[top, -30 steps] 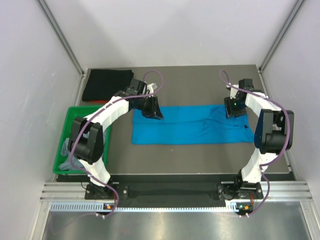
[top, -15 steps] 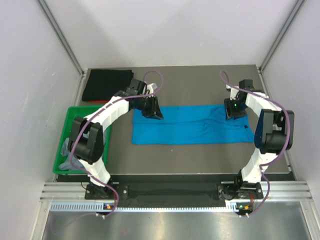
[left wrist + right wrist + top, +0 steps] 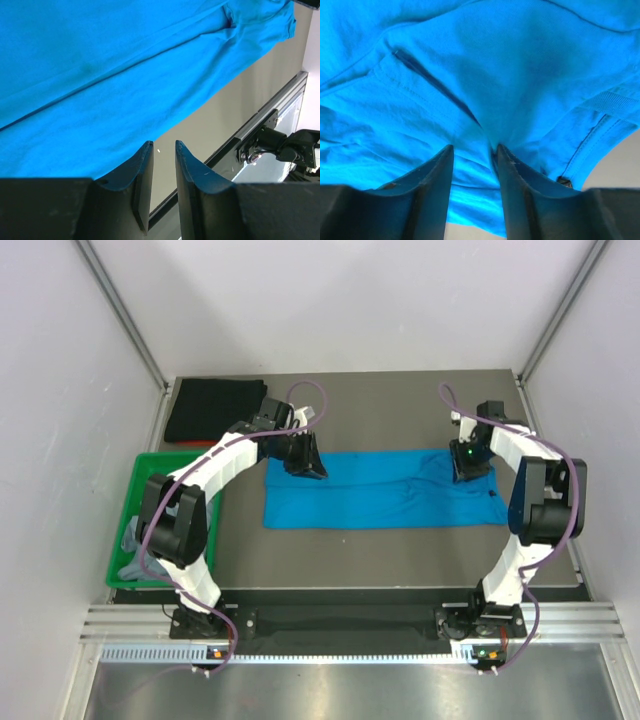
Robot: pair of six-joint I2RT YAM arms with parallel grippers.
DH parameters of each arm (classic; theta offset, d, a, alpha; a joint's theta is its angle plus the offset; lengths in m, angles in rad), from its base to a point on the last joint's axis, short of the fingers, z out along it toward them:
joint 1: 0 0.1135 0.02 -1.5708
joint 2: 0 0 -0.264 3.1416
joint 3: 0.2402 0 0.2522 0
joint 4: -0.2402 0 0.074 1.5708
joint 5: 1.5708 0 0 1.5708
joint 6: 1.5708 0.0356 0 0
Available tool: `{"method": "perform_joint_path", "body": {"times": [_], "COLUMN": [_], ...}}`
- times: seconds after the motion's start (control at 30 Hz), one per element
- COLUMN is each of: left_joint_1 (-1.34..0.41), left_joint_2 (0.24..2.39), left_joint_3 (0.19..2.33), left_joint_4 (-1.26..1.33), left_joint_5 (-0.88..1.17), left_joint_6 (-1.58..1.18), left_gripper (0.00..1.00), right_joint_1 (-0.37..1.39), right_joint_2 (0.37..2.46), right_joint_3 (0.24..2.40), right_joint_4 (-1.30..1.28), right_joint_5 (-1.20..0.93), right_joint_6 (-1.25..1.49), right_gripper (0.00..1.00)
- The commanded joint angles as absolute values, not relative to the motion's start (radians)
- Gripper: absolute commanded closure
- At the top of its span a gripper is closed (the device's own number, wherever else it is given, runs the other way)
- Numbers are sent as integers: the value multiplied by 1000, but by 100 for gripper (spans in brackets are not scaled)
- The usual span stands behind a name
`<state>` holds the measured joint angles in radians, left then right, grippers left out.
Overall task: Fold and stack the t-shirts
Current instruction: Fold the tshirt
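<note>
Top view: the blue t-shirt lies flat mid-table. The left gripper is at its 10 o'clock corner and the right gripper at its 2 o'clock corner.

Left wrist: the jaws are barely parted with nothing between them, tips at the shirt's edge.

Right wrist: the jaws are about a third apart and closing, pressing into the shirt and straddling a cloth ridge.

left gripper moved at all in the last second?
No. In the top view the left gripper sits at the same far-left corner of the blue t-shirt, with the same gap to the folded black t-shirt.
</note>
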<state>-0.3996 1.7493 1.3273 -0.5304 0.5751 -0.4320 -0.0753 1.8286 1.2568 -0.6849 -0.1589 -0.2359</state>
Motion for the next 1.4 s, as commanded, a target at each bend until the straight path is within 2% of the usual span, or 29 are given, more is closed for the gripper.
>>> {"method": "perform_joint_path", "body": {"times": [0.0,0.2,0.3,0.47,0.57,0.6,0.7,0.8,1.07,1.37], "left_joint_1": [-396,-396,-396,-397,-397,-397,-397,-397,-397,-397], "left_joint_2": [1704,1694,1689,1677,1671,1674,1680,1687,1695,1707], "left_joint_3": [1322,1313,1310,1302,1298,1296,1301,1302,1307,1311], "left_joint_4": [-485,-471,-462,-459,-460,-459,-453,-454,-459,-465], "left_joint_5": [609,633,646,644,638,638,650,647,644,634], "left_joint_6": [-428,-443,-451,-449,-446,-448,-453,-453,-448,-442], "left_gripper": [71,71,71,71,70,70,70,70,70,70], "right_joint_1": [-80,-72,-63,-51,-49,-49,-38,-31,-29,-32], "right_joint_2": [1781,1692,1683,1664,1663,1670,1712,1764,1836,1928], "right_joint_3": [1262,1216,1204,1164,1175,1189,1249,1292,1358,1401], "right_joint_4": [-709,-686,-684,-651,-617,-618,-629,-623,-629,-652], "right_joint_5": [-189,-192,-181,-144,-170,-188,-251,-296,-367,-393], "right_joint_6": [-236,-189,-166,-146,-158,-164,-199,-232,-313,-359], "right_gripper": [67,96,99,100,84,76,65,59,53,51]}}
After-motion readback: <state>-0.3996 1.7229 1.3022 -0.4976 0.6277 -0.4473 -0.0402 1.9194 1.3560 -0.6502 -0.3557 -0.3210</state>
